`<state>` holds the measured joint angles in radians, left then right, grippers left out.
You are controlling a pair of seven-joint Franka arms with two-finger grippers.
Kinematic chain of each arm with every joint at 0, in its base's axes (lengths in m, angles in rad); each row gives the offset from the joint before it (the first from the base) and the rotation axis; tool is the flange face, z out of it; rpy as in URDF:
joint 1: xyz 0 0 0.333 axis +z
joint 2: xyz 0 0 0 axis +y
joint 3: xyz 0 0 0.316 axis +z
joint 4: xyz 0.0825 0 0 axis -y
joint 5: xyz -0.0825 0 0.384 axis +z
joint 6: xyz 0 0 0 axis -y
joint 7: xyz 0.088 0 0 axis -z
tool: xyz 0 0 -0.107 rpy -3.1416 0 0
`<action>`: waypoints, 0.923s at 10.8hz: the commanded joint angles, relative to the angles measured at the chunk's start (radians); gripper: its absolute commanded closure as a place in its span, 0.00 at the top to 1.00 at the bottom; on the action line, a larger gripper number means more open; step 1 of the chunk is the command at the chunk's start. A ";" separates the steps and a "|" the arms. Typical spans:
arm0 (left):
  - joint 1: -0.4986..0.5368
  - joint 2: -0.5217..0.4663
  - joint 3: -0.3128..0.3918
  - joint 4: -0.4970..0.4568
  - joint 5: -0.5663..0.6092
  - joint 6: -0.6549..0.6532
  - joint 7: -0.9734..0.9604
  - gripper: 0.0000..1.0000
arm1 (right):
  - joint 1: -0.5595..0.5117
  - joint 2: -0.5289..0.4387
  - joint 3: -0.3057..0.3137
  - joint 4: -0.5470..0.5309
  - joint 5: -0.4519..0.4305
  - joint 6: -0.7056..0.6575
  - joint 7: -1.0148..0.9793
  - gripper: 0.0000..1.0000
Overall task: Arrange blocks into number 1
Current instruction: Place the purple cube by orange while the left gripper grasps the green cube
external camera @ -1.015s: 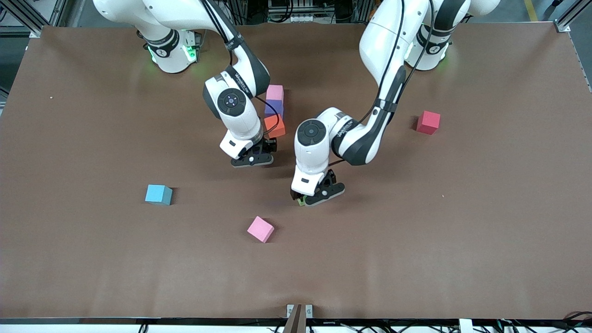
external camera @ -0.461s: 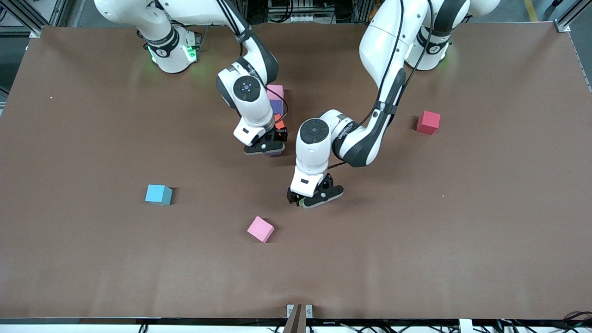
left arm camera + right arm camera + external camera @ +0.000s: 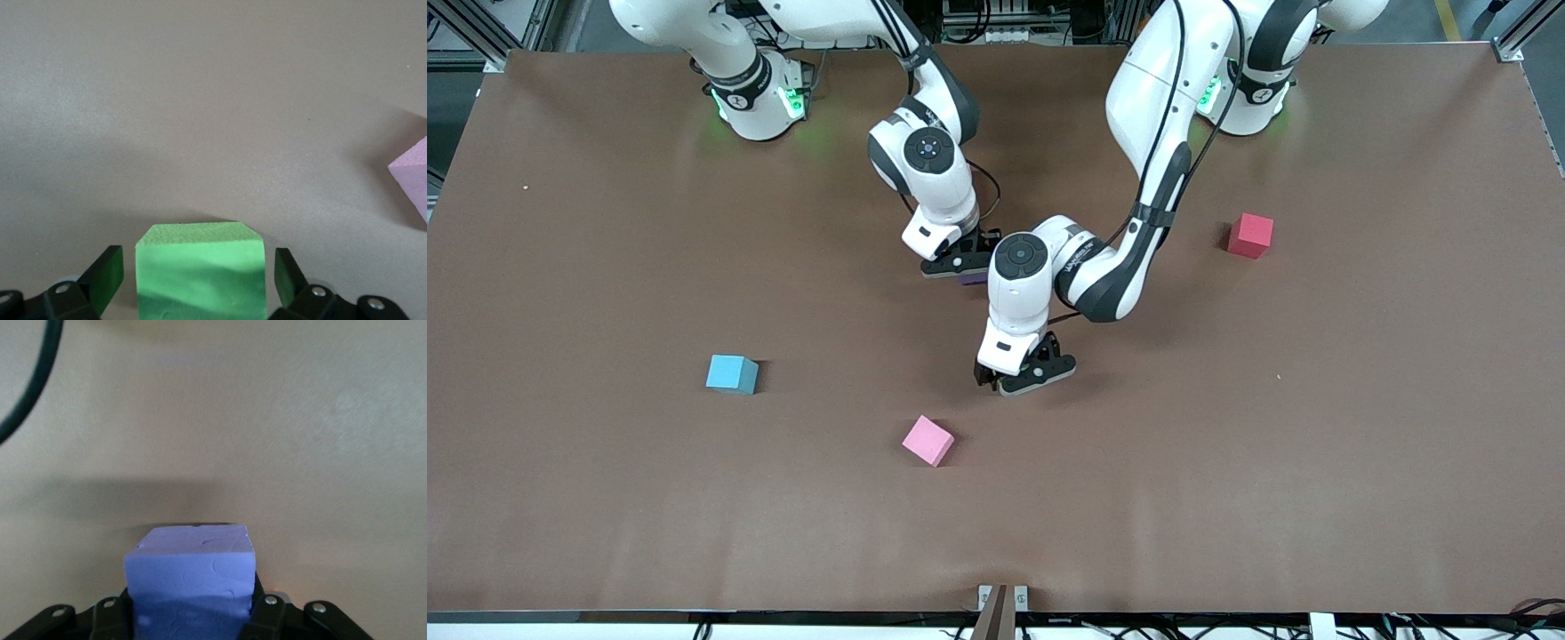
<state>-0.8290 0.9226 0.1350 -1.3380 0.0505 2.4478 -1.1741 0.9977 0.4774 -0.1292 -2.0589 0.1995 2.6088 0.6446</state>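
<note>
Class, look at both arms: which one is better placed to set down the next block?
Probably the right: the right gripper is shut on the purple block. The left gripper is open around the green block.

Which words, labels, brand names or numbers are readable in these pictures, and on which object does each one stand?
No text can be read with confidence.
Left arm: a dark line of lettering on the white forearm, too small to read.
Right arm: no lettering shows.
Green block, purple block, pink block, light blue cube, red cube: plain faces, no marks.
</note>
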 commanded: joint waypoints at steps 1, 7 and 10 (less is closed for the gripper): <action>-0.006 0.002 0.008 0.006 -0.011 0.011 0.002 1.00 | -0.001 -0.002 -0.003 -0.017 0.014 0.016 0.013 0.54; -0.004 0.001 0.003 0.005 -0.029 0.011 -0.038 0.00 | -0.037 -0.016 -0.003 -0.061 0.011 0.025 0.000 0.54; -0.015 -0.007 0.002 0.005 -0.031 0.010 -0.038 0.00 | -0.037 -0.016 0.011 -0.063 0.011 0.034 0.003 0.60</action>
<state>-0.8293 0.9215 0.1335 -1.3347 0.0420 2.4516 -1.2007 0.9675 0.4814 -0.1357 -2.0904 0.1995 2.6268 0.6482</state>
